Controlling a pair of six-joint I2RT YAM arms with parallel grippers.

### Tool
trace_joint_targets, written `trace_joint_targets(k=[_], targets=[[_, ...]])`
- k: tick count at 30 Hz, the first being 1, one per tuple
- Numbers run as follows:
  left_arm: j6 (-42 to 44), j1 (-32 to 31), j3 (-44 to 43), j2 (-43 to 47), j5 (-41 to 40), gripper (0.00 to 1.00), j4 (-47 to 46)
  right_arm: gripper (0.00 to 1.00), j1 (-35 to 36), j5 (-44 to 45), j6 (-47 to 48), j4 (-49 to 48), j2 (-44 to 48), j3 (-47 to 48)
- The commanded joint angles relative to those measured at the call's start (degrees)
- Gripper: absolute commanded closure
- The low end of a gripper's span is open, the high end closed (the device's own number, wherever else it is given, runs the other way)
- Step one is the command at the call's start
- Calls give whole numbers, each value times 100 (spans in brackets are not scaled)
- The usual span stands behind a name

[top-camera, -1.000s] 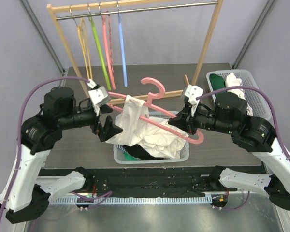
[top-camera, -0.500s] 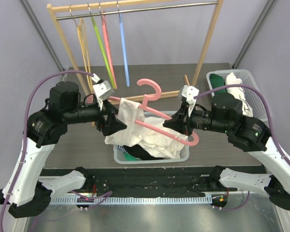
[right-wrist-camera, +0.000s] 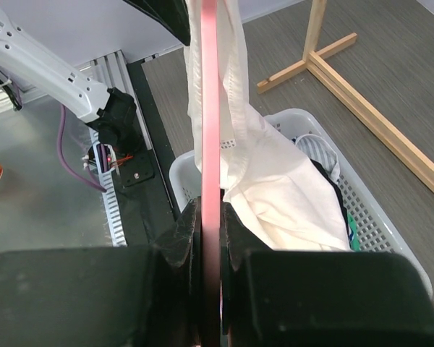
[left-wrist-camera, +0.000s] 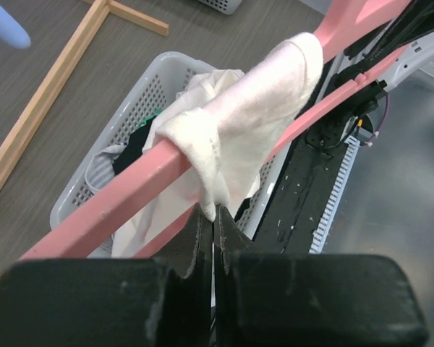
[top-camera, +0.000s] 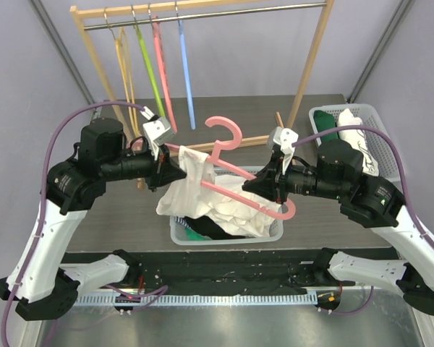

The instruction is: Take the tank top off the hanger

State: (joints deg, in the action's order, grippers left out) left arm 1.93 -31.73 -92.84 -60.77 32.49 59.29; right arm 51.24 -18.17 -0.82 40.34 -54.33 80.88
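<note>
A pink hanger is held in the air above a basket, and a white tank top is draped over its left arm. My right gripper is shut on the hanger's right arm; in the right wrist view the hanger runs straight out between the fingers of that gripper. My left gripper is at the tank top's left side. In the left wrist view this gripper is shut, its tips pinching the lowest fold of the tank top just under the hanger.
Below the hanger stands a white basket of clothes. A wooden rack at the back carries several coloured hangers; its foot bar lies on the table. A second basket sits at the back right.
My left gripper moved right up to the tank top and closed from open onto its edge. The right gripper shifted the hanger slightly left.
</note>
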Motion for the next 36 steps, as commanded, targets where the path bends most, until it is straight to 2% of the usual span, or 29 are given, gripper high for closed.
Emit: trace_joint_targets(k=[1,9,13,20,25,30,33,36], targets=[[9,35,-340,48,-199,100,-242,99,-9,15,-190,-281,194,-72],[298,210,-1104,259,-638,100,-75,99,-9,507,-471,922,808,217],[386,316,-1280,312,-1033,100,-92,99,-9,735,-761,1537,1248,708],[264,334,-1509,145,-1245,100,-207,99,-9,1333,-1218,2496,1872,1254],[167,334,-1422,31,-1579,100,-365,99,-9,1307,-1482,2374,2356,1334],[18,334,-1175,-171,-859,100,-321,99,-9,2017,-1518,2172,2401,1404],[17,97,-1263,-478,-805,100,-216,99,-9,2465,-1439,1970,2138,1317],[219,-490,-1666,-839,-1146,100,-49,99,-9,3018,-1351,1951,1769,1342]])
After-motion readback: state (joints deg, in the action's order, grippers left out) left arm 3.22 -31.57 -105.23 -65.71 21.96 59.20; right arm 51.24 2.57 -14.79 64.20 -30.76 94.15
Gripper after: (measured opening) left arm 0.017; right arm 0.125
